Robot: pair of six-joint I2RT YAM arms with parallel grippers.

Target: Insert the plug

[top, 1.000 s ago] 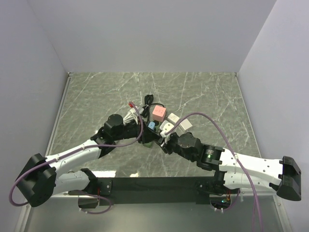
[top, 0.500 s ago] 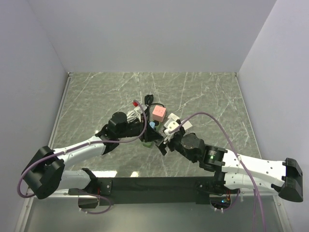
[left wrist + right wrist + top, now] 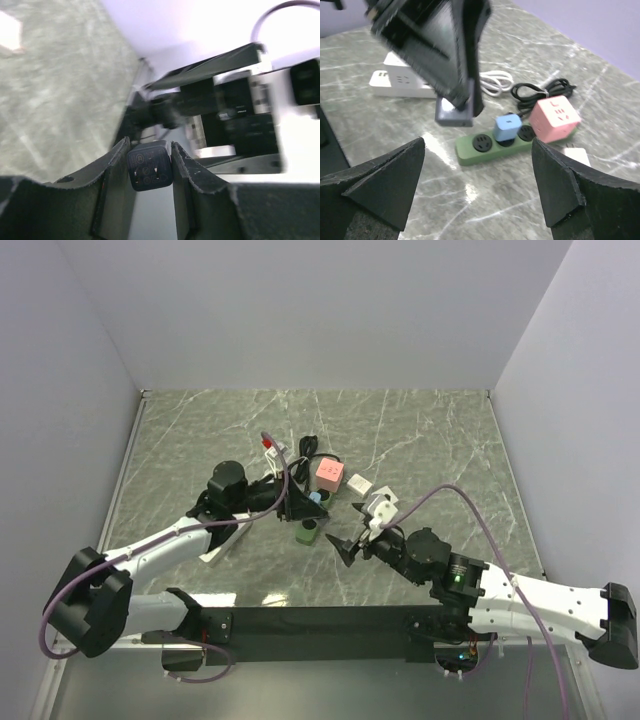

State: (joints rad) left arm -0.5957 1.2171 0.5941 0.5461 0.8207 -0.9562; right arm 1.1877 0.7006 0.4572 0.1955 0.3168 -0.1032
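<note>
A dark grey plug (image 3: 149,165) sits clamped between the fingers of my left gripper (image 3: 148,172), a side with round socket holes facing the wrist camera. In the right wrist view the same plug (image 3: 454,112) hangs just above and left of the green power strip (image 3: 492,145). A blue plug (image 3: 507,129) sits in the strip's middle socket, and the black socket (image 3: 481,142) beside it is free. From above, the left gripper (image 3: 298,508) hovers at the strip (image 3: 306,532). My right gripper (image 3: 356,535) stands open and empty to the right of the strip.
A pink cube socket (image 3: 329,474) stands behind the strip, with a black cable (image 3: 540,90) and a white cable (image 3: 492,80) near it. White adapters (image 3: 360,483) lie to its right. A white power strip (image 3: 400,82) lies under the left arm.
The right gripper has opened and risen slightly. The left gripper, still holding the grey plug, has risen slightly.
</note>
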